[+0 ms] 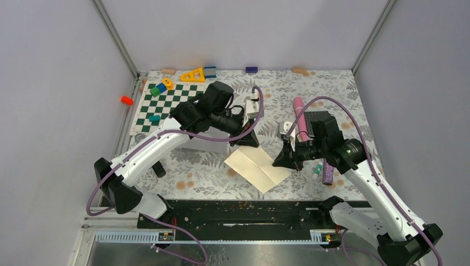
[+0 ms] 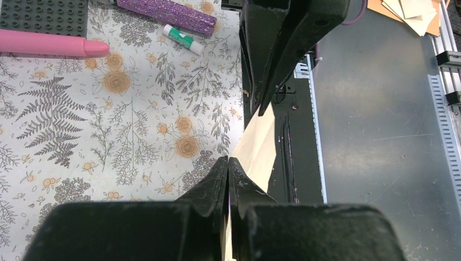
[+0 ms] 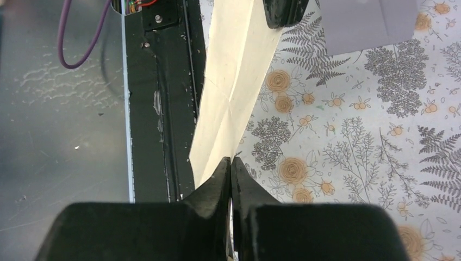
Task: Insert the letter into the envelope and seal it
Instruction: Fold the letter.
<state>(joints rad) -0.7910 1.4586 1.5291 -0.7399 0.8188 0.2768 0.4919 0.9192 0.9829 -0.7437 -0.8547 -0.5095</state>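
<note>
The cream letter [image 1: 258,168], creased into quarters, is held well above the flowered table between both grippers. My left gripper [image 1: 247,141] is shut on its far corner; the left wrist view shows the letter [image 2: 260,145] running between the closed fingertips [image 2: 228,159]. My right gripper [image 1: 279,161] is shut on the right edge, the letter [image 3: 231,92] stretching away from its tips [image 3: 231,159]. The pale grey-lavender envelope [image 1: 206,146] lies flat on the table, mostly under the left arm; its corner [image 3: 367,22] shows in the right wrist view.
A pink marker [image 1: 300,118] lies on a dark studded plate [image 1: 320,118] behind the right gripper. A purple glitter tube [image 1: 328,173] and a glue stick [image 1: 318,168] lie at the right. A green chessboard [image 1: 166,102] with blocks sits back left. A black rail [image 1: 238,213] runs along the near edge.
</note>
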